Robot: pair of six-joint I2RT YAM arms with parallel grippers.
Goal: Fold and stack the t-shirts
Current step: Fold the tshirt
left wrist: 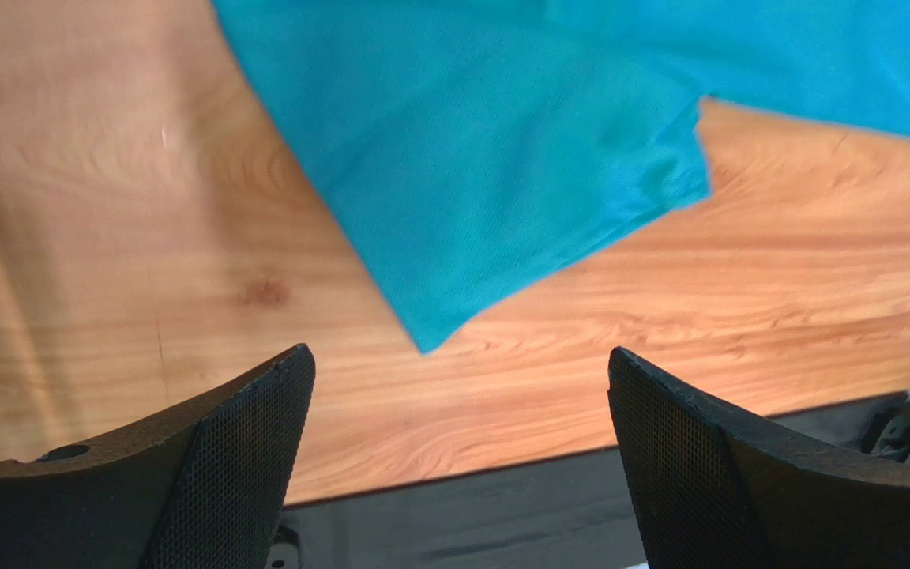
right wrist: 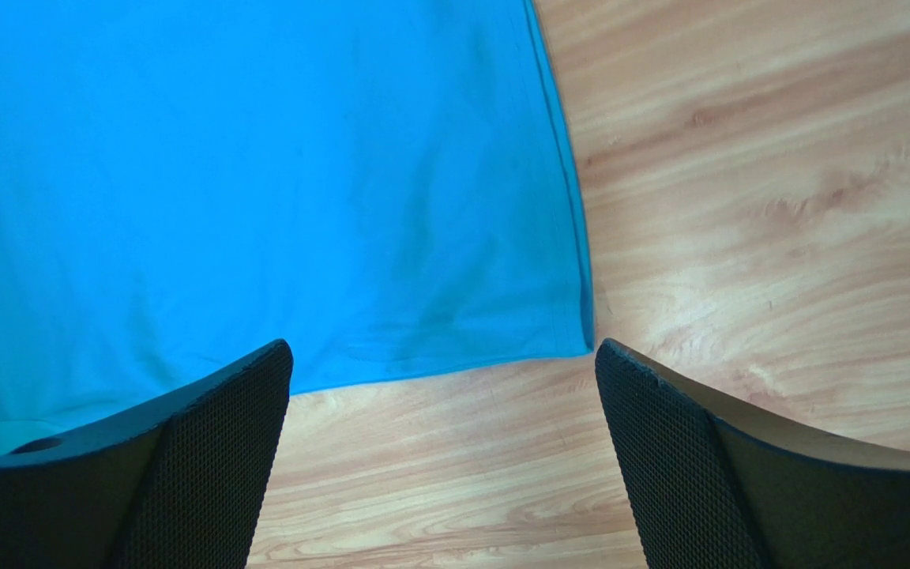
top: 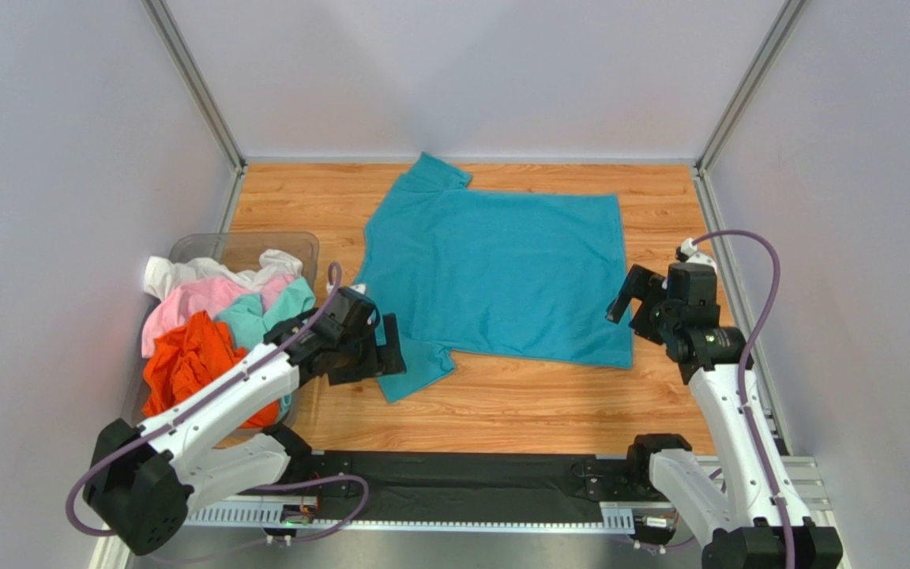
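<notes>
Top external view has the teal t-shirt (top: 495, 279) spread flat on the wooden desk (top: 567, 403), sleeves to the left and hem to the right, while the other t-shirts (top: 205, 320), white, pink, light aqua and orange, lie heaped in a clear bin (top: 228, 243) at the desk's left edge. The left end effector (top: 391, 350) hangs wide open and empty over the shirt's near sleeve, whose tip shows between its fingers (left wrist: 234, 462) in the left wrist view. The right end effector (top: 628, 299), likewise open and holding nothing, hangs over the near right hem corner, which shows between its fingers (right wrist: 685, 462) in the right wrist view.
</notes>
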